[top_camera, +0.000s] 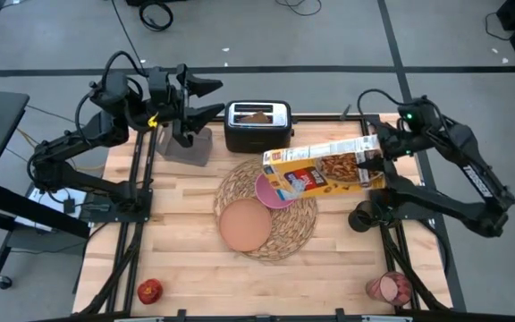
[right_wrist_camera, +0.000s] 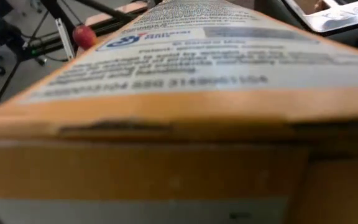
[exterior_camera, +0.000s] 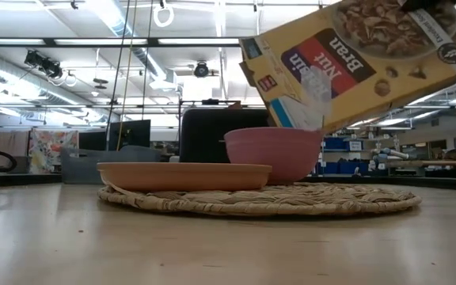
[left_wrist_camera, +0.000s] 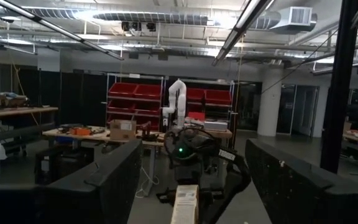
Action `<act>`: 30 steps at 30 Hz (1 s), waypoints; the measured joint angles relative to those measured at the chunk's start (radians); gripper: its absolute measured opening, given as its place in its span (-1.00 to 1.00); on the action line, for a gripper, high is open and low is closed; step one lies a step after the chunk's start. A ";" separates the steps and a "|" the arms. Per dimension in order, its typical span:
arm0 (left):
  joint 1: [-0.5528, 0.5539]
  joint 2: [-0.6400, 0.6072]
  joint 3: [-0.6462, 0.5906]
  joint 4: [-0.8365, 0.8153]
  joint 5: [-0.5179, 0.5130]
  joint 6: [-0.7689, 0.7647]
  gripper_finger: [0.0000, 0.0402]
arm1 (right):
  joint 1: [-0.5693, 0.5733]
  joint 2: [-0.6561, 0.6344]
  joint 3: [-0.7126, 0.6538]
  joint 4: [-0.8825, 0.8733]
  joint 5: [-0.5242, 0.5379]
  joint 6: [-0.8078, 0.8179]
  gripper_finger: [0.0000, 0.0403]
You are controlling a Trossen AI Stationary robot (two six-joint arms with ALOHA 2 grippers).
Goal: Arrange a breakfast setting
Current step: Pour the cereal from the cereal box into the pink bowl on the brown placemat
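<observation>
Light wood table point(top_camera: 186, 268) fills centre of high view. Round woven straw placemat point(top_camera: 289, 234) at mid-frame w/ salmon-tan plate point(top_camera: 245, 224) and pink bowl point(top_camera: 274, 190) on it. Yellow cereal box point(top_camera: 325, 169) tilted over bowl, right gripper point(top_camera: 371, 159) clamped on its right end. Black-and-silver toaster point(top_camera: 257, 124) top centre. Left gripper point(top_camera: 206, 98) upper left, fingers apart, holding nothing. Translucent pinkish-red cup point(top_camera: 390, 288) lower right; small red apple point(top_camera: 150, 290) lower left.

A yellow cardboard cereal box point(top_camera: 323, 170) hangs tilted at centre-right of the high view. A black-and-silver toaster point(top_camera: 257, 124) stands at upper centre, on the light wooden table point(top_camera: 186, 250).
</observation>
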 joint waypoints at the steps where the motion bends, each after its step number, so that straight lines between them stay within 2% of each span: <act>1: 0.000 0.000 0.000 0.000 0.000 0.000 0.45 | 0.008 0.009 0.000 0.007 0.001 -0.005 0.12; 14: 0.000 0.000 -0.001 -0.055 0.000 -0.041 0.45 | 0.118 0.081 0.005 0.077 0.071 -0.025 0.12; 22: -0.008 -0.001 -0.002 -0.165 -0.012 -0.080 0.45 | 0.181 0.133 0.114 0.046 0.143 -0.029 0.12; 30: -0.008 -0.012 -0.001 -0.175 -0.017 -0.075 0.45 | 0.239 0.163 0.169 0.012 0.185 -0.063 0.12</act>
